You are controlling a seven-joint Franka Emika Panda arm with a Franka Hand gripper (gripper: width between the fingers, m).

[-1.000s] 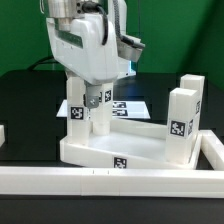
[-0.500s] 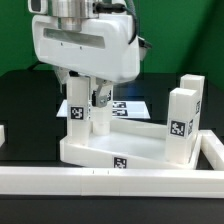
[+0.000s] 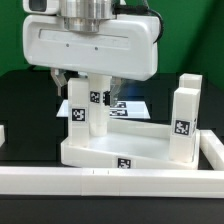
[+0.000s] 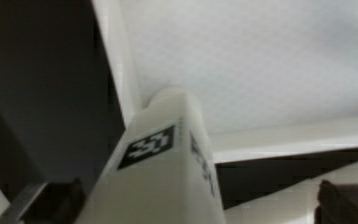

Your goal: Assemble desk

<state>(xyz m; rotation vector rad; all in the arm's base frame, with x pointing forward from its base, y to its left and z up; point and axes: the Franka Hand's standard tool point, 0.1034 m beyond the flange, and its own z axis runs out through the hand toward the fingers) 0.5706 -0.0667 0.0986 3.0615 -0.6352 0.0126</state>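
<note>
The hand (image 3: 92, 88) has turned broadside, its right fingertip visible beside a leg (image 3: 80, 110).

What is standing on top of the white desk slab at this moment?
On the desk slab four legs stand upright: two below the open gripper, two at the exterior view's right. The gripper body leaves the far side in view.

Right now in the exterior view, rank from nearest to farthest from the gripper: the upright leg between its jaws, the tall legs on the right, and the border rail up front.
1. Upright leg, directly beneath the gripper, between its open jaws.
2. Tall legs, at the slab's corner on the exterior view's right.
3. Border rail, along the front.
</note>
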